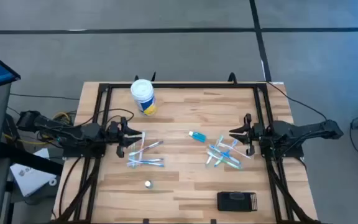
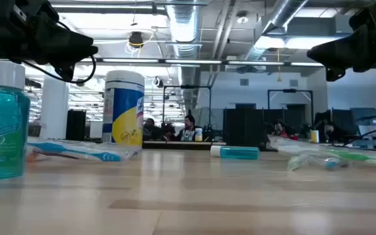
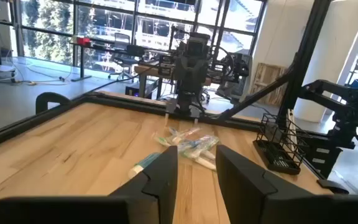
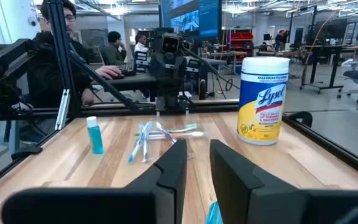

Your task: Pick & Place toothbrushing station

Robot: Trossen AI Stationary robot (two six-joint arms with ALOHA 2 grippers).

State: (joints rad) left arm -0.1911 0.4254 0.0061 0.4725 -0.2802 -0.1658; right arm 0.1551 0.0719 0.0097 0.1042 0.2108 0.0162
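Note:
The toothbrushing station point(image 1: 236, 200), a small black wire basket with raised sides, stands on the table near its front right; it also shows in the left wrist view point(image 3: 278, 146). My left gripper point(image 1: 135, 138) hovers open above the table's left middle, beside a pile of toothbrushes point(image 1: 145, 155). My right gripper point(image 1: 236, 138) hovers open at the right middle, beside a second pile of toothbrushes point(image 1: 224, 154). Both grippers are empty and face each other. Each shows open in its own wrist view: the left point(image 3: 196, 171) and the right point(image 4: 196, 167).
A white-lidded yellow-and-blue tub point(image 1: 143, 96) stands at the far left. A small blue tube point(image 1: 197, 135) lies at the middle. A blue mouthwash bottle point(image 2: 2, 124) stands near the front left. A black frame point(image 1: 104, 93) borders the table. People sit beyond the table.

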